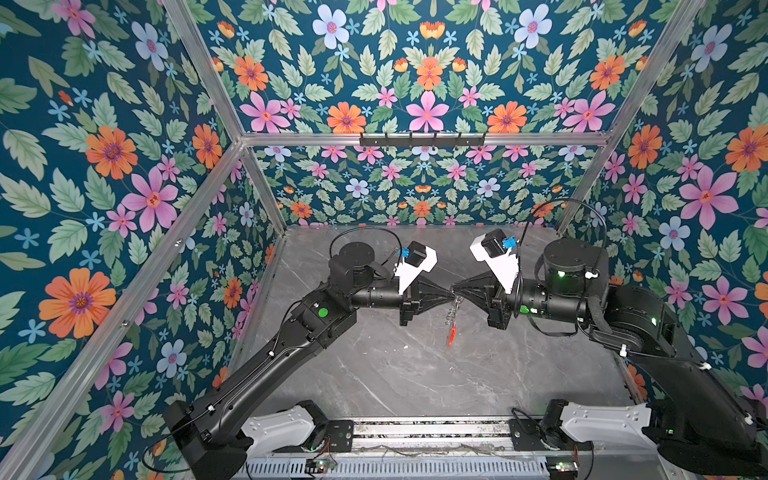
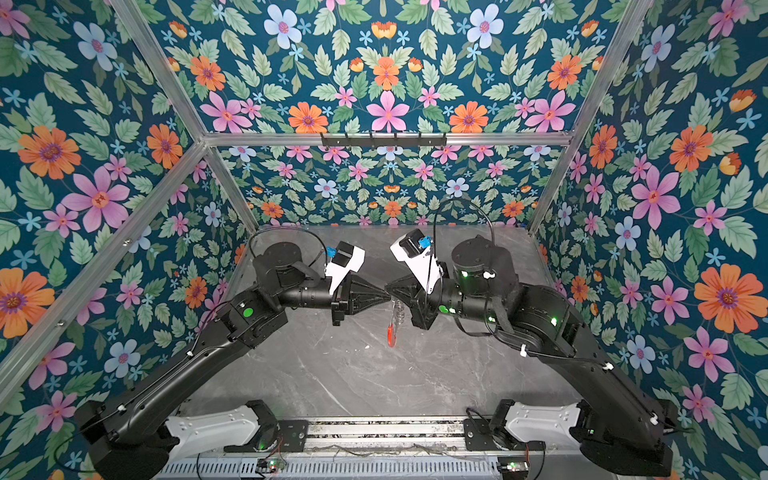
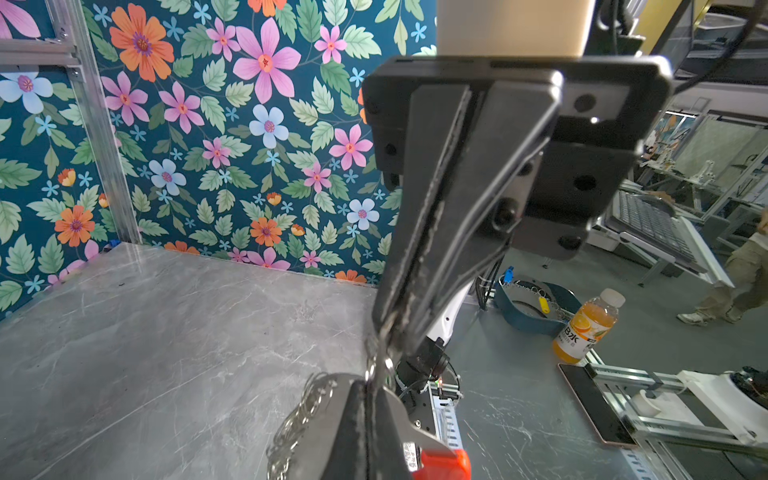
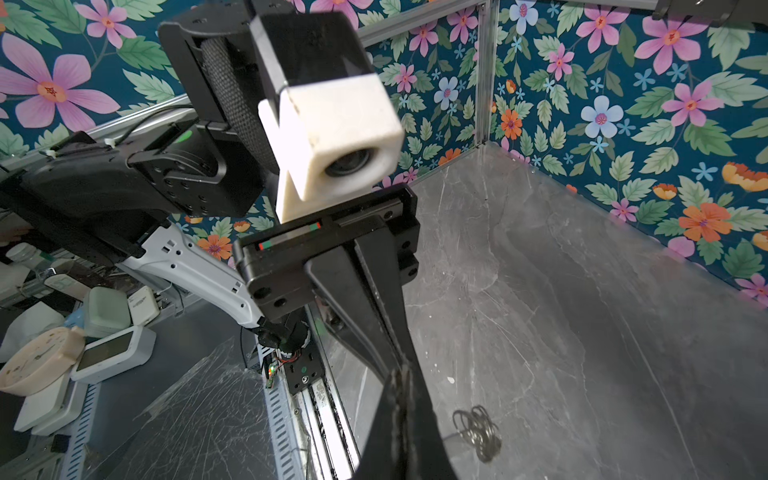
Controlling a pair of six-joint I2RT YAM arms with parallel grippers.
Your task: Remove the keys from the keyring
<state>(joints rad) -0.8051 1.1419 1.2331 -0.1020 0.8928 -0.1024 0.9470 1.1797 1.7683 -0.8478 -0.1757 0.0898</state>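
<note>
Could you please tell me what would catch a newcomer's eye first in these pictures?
The loud floral wallpaper on the walls all round strikes first. Then, above the middle of the grey marble table, the left gripper and right gripper meet tip to tip, both shut. The keyring, with its silver loops and a red strip, dangles from where they meet.

The keyring (image 3: 322,419) is running off the left wrist view's bottom edge, the left gripper's (image 3: 366,384) fingers (image 3: 353,436) covering its middle, its silver loops (image 3: 291,432) blurring together. In both top views it is showing too small to pick out any key. In the right wrist view its silver loops are showing beside the right gripper's (image 3: 384,330) fingers.
</note>
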